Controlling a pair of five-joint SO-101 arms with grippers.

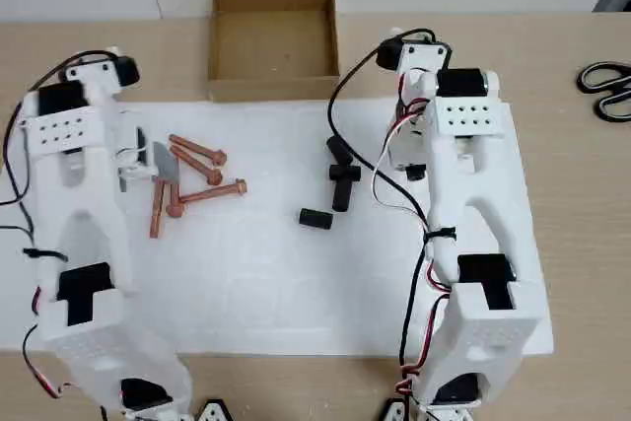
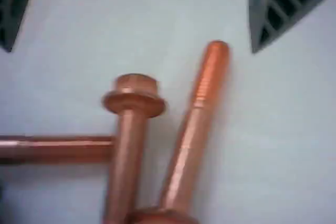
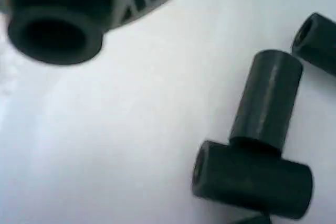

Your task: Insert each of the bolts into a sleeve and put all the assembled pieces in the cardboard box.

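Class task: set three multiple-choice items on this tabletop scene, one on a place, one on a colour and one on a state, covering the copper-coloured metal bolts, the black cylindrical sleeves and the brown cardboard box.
1. Where do the copper-coloured metal bolts lie?
A in the box
B on the white mat beside the left arm
C on the bare wooden table

2. What colour are the cylindrical sleeves?
A white
B copper
C black

3. What state is the brown cardboard box in?
A open and empty
B closed by a lid
C full of bolts

Answers:
1 B: the high view shows them clustered on the mat by that arm.
2 C: the right wrist view shows them black all over.
3 A: its bare floor shows from above.
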